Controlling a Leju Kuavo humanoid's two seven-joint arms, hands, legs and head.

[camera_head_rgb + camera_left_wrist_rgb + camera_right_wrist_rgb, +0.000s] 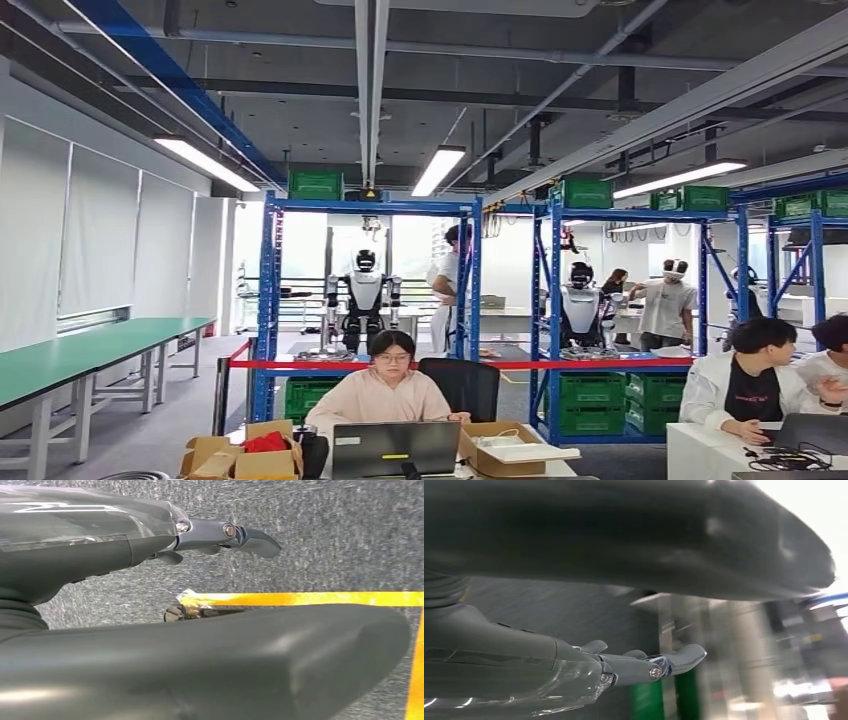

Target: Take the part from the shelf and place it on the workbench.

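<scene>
Hanging by your sides, left hand (pixel 150 550) and right hand (pixel 574 675) carry nothing, fingers extended and apart. Part: can't tell where, no pick made, so fetching and placing are all left. Counted in head view: two near blue shelves (pixel 370 300), one green workbench (pixel 90 350).

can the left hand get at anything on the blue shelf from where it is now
Probably not. The left hand hangs open over grey floor by a yellow line, while the blue shelf stands far across the room beyond a person at a laptop.
</scene>
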